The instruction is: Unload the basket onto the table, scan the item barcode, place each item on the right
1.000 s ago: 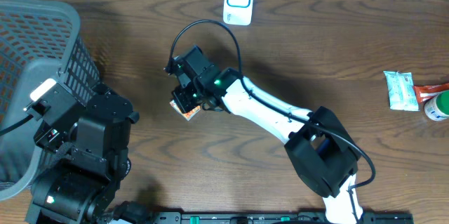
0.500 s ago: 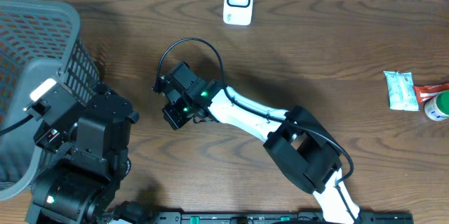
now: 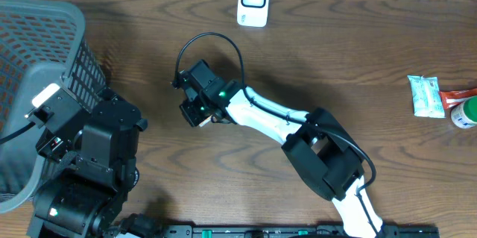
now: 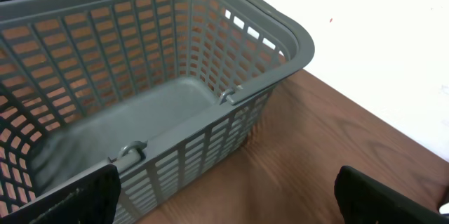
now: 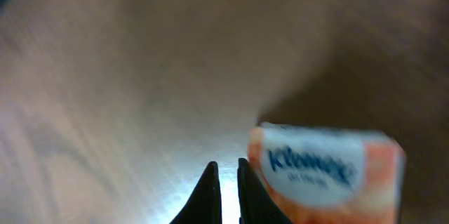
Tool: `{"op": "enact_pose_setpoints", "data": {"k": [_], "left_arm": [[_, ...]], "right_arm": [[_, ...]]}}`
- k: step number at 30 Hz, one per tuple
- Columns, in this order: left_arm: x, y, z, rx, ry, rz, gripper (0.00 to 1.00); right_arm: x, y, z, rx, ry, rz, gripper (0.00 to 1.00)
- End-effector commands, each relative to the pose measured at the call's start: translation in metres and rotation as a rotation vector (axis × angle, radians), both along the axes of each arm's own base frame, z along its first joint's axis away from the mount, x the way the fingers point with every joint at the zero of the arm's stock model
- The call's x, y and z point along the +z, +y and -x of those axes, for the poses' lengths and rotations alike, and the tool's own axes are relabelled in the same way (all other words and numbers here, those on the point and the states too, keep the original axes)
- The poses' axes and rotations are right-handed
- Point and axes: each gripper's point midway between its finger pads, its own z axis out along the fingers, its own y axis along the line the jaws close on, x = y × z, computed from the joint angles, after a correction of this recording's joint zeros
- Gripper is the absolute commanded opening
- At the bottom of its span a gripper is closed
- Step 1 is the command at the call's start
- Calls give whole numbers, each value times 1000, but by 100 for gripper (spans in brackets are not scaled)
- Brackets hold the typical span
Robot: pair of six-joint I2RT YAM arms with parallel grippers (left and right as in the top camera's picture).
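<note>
One wood table [image 3: 358, 59], white wall [image 4: 393, 41]; left pincer [image 4: 224, 185] released, right pincer [image 5: 226, 178] clenched beside tissue pack [image 5: 323, 175].

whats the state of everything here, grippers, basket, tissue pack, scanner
left gripper: open, empty
right gripper: shut, holding nothing
kleenex pack: just beside the right gripper, not gripped
basket: upright, empty as far as shown
white scanner: at the far edge, nothing held in front of it
</note>
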Motion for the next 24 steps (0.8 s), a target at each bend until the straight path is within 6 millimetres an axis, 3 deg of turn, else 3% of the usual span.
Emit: {"op": "enact_pose_setpoints", "data": {"k": [1,5,9,17,19,24], "left_arm": [[6,3,2,14,-17,3,98],[6,3,2,14,-17,3,98],[6,3,2,14,-17,3,98],[6,3,2,14,-17,3,98],[6,3,2,14,-17,3,98],[6,3,2,14,-17,3,98]], "right_arm": [[-14,-17,-22,-65,-12,37,4],[-15,-36,-46,-176,0,38,1],[-18,-73,-76,-370,5,89,1],[-22,-113,-79,-447,74,169,1],[-15,-113,-79,-427,58,171,11],[35,-114,-77,-415,27,153,71]]}}
